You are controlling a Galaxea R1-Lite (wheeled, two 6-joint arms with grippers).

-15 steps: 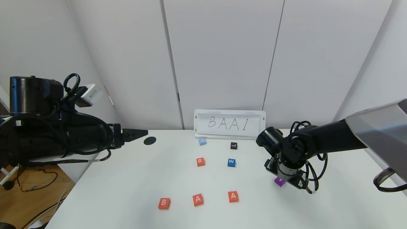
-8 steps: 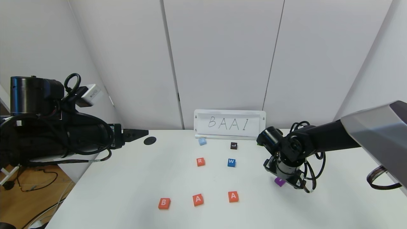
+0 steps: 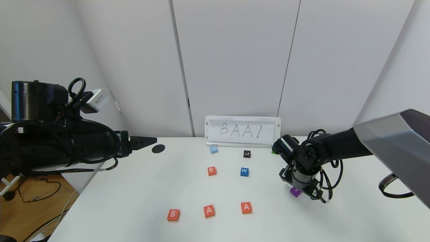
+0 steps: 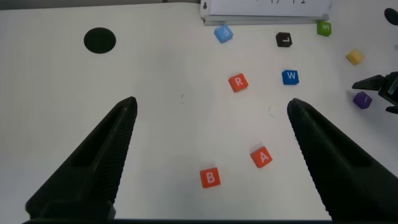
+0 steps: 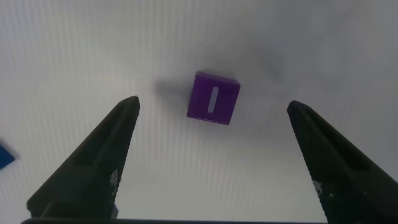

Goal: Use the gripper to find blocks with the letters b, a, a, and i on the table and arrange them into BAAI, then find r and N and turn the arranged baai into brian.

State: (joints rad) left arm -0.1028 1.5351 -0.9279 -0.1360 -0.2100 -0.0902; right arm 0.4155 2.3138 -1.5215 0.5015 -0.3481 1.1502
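Directly beneath the right claw (image 5: 212, 155), whose jaws stand wide apart and hold nothing, the purple I block (image 5: 213, 98) lies on the white counter (image 3: 134, 188), untouched between them.

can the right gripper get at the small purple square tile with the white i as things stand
Probably yes. The right gripper hangs over the small purple square tile with the white I, fingers open wide to either side of it and apart from it. The white tabletop around it shows nothing in the way.
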